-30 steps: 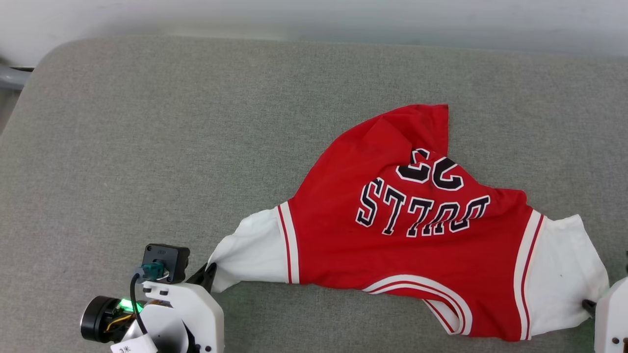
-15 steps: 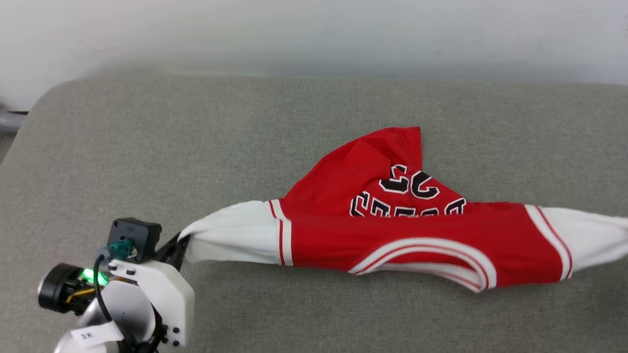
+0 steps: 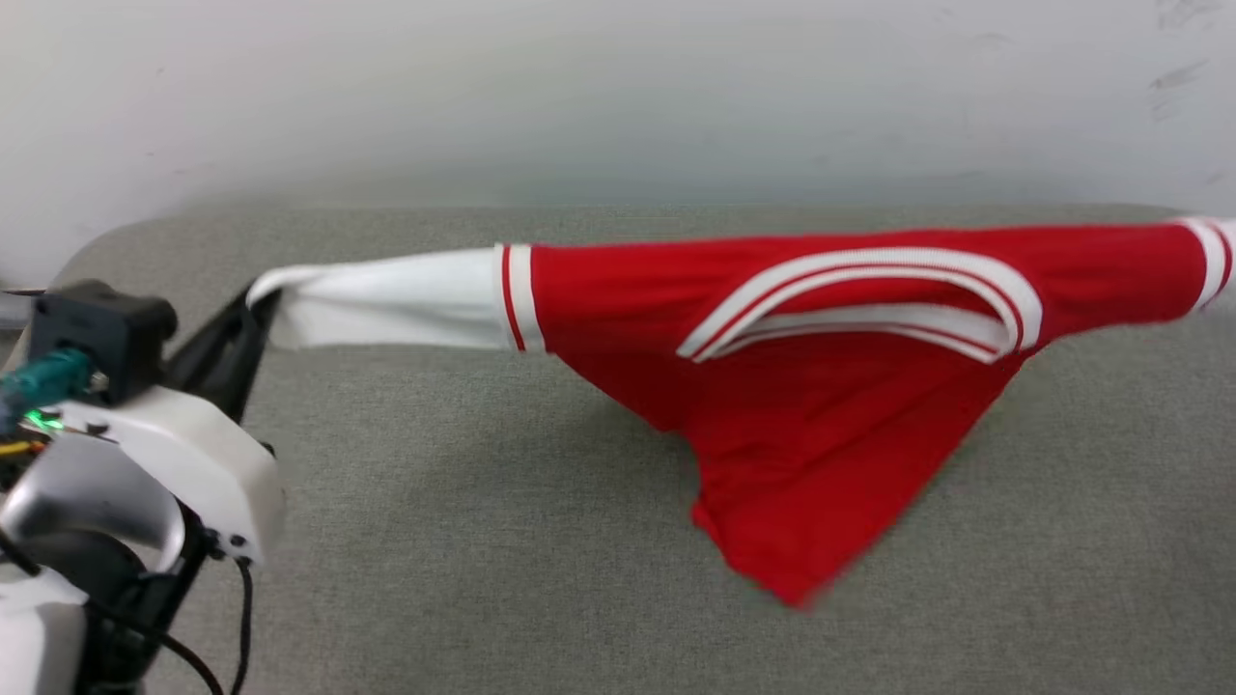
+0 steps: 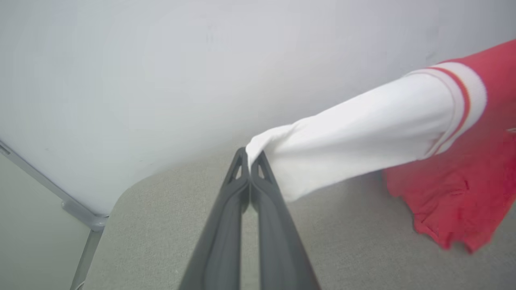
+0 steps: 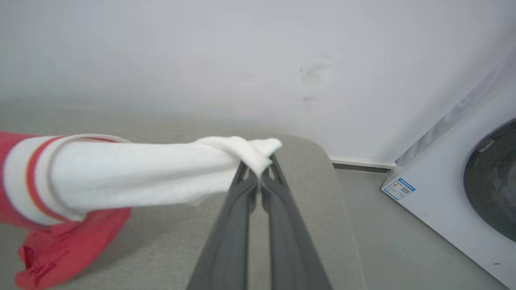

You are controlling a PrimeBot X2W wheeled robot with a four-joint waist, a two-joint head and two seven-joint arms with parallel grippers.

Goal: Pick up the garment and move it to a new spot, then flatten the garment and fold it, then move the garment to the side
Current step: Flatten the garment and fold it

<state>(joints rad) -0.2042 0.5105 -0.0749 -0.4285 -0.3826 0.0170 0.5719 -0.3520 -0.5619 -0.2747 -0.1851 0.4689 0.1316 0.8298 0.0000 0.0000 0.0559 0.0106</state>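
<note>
Red jersey [image 3: 821, 434] hangs taut over the grey bench [image 3: 435, 541], left gripper [image 4: 250, 155] and right gripper [image 5: 260, 161] each clamped on a white sleeve cuff [image 4: 266, 147] (thin pinches). Move both together, hold tension even, lay hem first.

At mid-left, the dark-fingered left gripper [image 3: 253, 301] on its white wrist [image 3: 183, 454] pinches a cuff of the red, white-sleeved garment [image 3: 821, 434]; the right gripper [image 5: 260, 162], fingers pressed together, pinches the other.
</note>
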